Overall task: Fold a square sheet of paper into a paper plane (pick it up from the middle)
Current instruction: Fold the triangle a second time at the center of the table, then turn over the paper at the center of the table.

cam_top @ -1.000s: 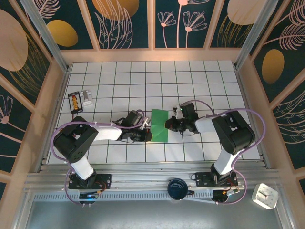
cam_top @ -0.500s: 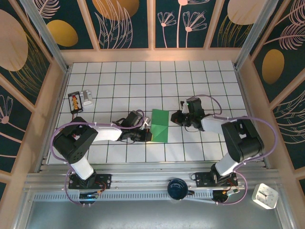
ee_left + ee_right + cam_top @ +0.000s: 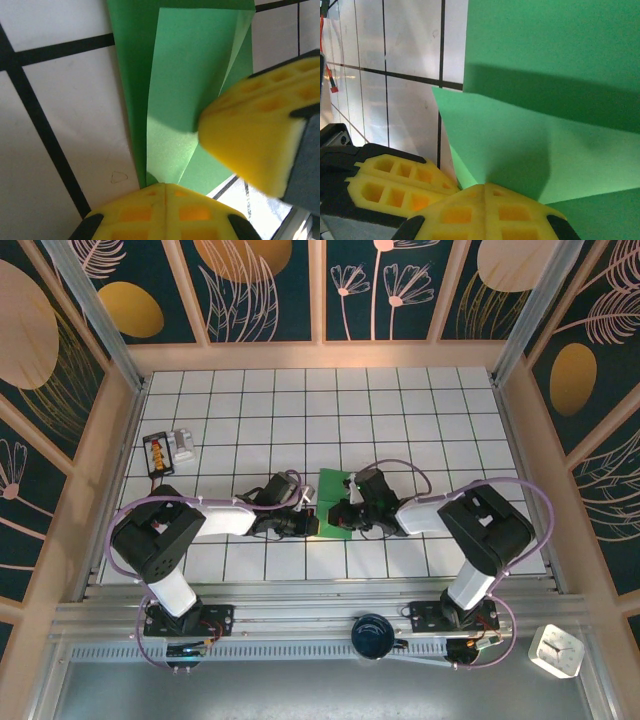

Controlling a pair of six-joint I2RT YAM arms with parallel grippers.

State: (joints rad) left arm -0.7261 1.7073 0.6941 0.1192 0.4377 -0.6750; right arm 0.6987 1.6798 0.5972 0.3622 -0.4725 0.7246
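Paper (image 3: pixel 333 486) | right pincer (image 3: pixel 340 515) back beside left pincer (image 3: pixel 311 525) | both pressed together, perhaps pinching

On the white tiled bench (image 3: pixel 420 420), well off to my left, sits a small black box with orange marks (image 3: pixel 155 453), a pale grey block (image 3: pixel 183 445) just beside it. A dark blue round thing (image 3: pixel 373 633) rests at the near rail, and a white square thing (image 3: pixel 556 651) lies off to my right.

The right gripper (image 3: pixel 337 516) has swung back leftward onto the green sheet (image 3: pixel 333 487), beside the left gripper (image 3: pixel 313 525).
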